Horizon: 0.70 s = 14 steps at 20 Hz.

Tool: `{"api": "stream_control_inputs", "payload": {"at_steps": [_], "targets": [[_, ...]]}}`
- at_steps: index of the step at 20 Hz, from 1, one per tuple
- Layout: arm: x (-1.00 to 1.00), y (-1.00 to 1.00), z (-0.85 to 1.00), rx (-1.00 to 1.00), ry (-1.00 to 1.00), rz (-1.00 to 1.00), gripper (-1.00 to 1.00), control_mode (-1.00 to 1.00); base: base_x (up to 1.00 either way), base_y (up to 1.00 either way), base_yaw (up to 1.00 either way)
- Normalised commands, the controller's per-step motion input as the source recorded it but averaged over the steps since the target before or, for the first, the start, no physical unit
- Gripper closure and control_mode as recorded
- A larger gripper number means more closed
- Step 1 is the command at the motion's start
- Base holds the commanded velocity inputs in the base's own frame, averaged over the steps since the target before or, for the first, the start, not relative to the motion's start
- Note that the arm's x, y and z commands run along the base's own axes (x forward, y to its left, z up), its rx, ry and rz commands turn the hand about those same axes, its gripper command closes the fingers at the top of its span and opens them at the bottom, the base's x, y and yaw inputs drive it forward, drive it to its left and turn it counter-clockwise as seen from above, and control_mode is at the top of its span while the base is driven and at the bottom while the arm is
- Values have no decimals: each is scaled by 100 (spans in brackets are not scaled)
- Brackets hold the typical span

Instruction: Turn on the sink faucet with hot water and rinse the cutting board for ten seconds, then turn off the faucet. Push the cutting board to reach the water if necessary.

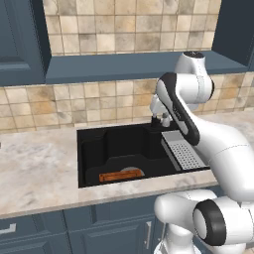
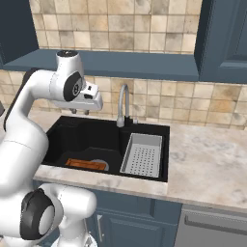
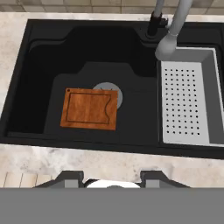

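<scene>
One arm: the gripper point(image 2: 79, 111) is hanging high above the left part of the sink point(image 2: 62, 132), carrying nothing; its jaws are apart.
Faucet: the sink faucet point(image 2: 122, 103) is standing at the back rim, to the gripper's right; its spout is arching toward the drainer tray point(image 2: 143, 154), and no water is running.
Likely next move: reaching right and back to the lever at the faucet's dark base.
Basin contents: the cutting board point(image 3: 89, 109) is lying flat on the floor partly over the drain point(image 3: 112, 92), long axis across the basin, left of the spout's mouth.
Counter: marble counter point(image 2: 212, 164) is surrounding the sink.
</scene>
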Motion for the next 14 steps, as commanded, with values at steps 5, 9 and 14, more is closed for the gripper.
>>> {"api": "stream_control_inputs", "payload": {"at_steps": [5,9,14], "targets": [[0,-4,0,0,2,0,-100,-100,0,0,0],[-18,-20,0,0,0,0,-100,-100,0,0,0],[-17,-32,5,0,-3,0,-100,-100,0,0,0]]}}
